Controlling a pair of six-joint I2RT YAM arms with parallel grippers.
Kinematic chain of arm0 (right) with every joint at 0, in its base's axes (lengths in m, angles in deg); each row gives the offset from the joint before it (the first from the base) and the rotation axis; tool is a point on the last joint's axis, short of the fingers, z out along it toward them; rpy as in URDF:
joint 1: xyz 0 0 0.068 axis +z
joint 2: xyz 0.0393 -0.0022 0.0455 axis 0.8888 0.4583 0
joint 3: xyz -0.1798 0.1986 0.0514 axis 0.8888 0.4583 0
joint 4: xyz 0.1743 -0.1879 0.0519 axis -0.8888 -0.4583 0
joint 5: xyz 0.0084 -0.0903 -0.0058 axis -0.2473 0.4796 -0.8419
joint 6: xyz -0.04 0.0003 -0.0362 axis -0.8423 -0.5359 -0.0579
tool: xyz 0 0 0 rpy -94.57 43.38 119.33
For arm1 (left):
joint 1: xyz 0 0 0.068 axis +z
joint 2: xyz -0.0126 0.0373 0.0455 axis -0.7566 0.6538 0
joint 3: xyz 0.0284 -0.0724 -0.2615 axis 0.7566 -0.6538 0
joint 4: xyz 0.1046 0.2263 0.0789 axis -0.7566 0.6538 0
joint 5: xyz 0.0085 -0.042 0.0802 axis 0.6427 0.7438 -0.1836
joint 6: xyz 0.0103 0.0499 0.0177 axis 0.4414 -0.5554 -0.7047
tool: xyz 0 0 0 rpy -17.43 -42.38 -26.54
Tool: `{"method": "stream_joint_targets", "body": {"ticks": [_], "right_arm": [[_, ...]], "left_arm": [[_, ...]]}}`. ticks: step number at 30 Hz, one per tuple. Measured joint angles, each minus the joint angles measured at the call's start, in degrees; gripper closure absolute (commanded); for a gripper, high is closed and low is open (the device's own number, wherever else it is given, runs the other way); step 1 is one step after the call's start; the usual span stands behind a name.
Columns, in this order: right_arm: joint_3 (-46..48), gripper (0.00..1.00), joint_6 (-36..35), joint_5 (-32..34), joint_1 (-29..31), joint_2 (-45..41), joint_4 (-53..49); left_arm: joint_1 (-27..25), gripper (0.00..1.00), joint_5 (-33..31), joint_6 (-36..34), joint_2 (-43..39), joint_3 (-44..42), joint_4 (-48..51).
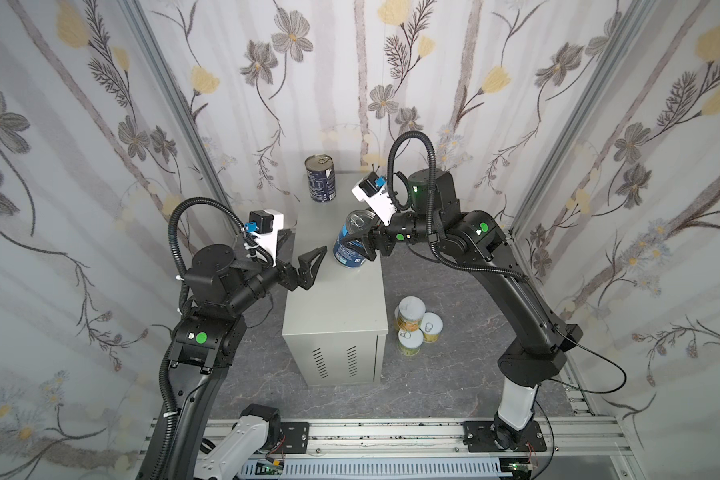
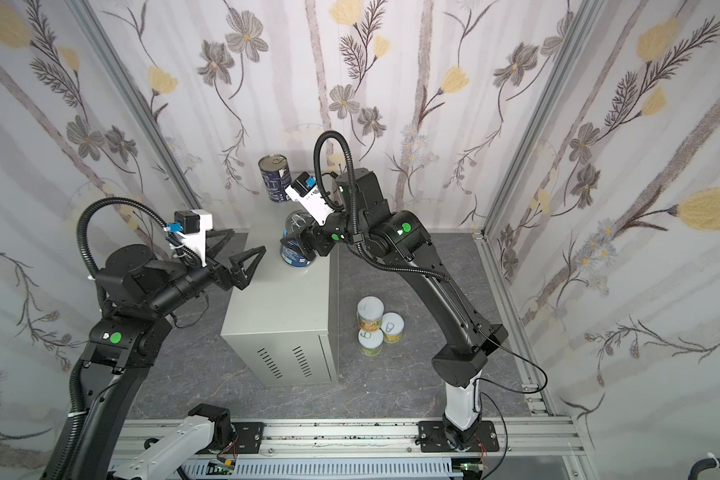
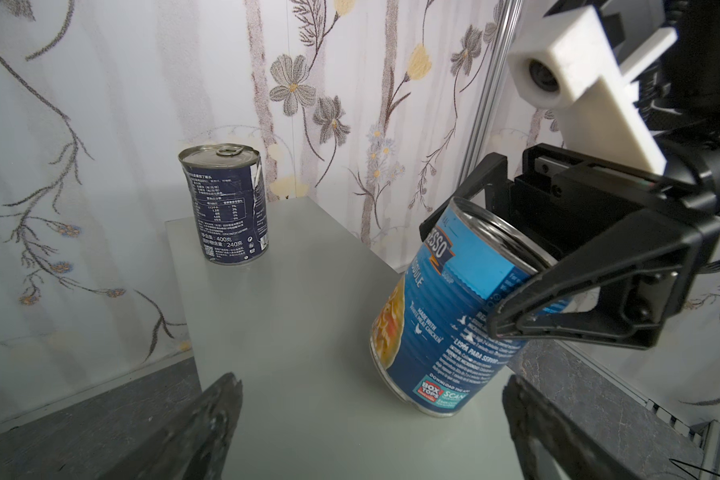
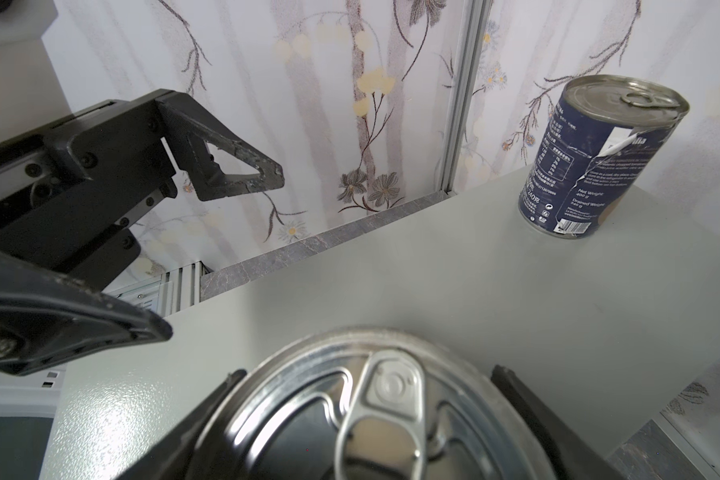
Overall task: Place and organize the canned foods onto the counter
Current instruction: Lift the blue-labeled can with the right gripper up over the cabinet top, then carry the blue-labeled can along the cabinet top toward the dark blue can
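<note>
I see the grey metal cabinet with vent slots [image 1: 333, 299] serving as my table on the dark marbled floor [image 1: 433, 374]. Two tall tins are on or over its flat top, both lids sealed with pull rings, so the contents are hidden.

The dark navy-labelled tin [image 1: 320, 180] stands upright at the far end of the table, long axis vertical and ring up. The light-blue soup tin [image 1: 348, 253] sits near the table's right edge and is tilted. Its lidded end leans toward the right arm, and its lower rim is at the table surface, though I cannot tell whether it rests there.

The right claw [image 1: 360, 240] brackets this tin just below the lid, one finger on each side. I cannot tell whether the pads are pressing on it or standing just clear.

The left claw [image 1: 308, 241] hovers over the table's left edge, spread fully wide and holding nothing, pointing toward the soup tin.

On the floor to the right of the cabinet, three short yellow-and-green-labelled tins [image 1: 411, 309] [image 1: 431, 326] [image 1: 410, 340] stand upright and touching in a cluster, with pale tops up; the far one's top sits higher than the others
</note>
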Motion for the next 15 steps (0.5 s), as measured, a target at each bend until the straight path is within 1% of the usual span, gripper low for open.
{"method": "stream_joint_targets", "body": {"ticks": [4,10,13,15], "right_arm": [[0.0,0.13,0.0,0.2,0.0,0.3,1.5],[0.0,0.19,1.0,0.2,-0.4,1.1,3.1],[0.0,0.15,1.2,0.2,-0.5,1.4,3.8],[0.0,0.07,1.5,0.2,-0.7,1.5,4.2]], "left_arm": [[0.0,0.00,0.0,-0.3,0.1,0.0,0.0],[0.0,0.00,0.0,-1.0,0.1,-0.2,-0.1],[0.0,0.00,-0.1,-1.2,0.1,-0.3,-0.1],[0.0,0.00,-0.1,-1.3,0.0,-0.5,-0.2]]}}
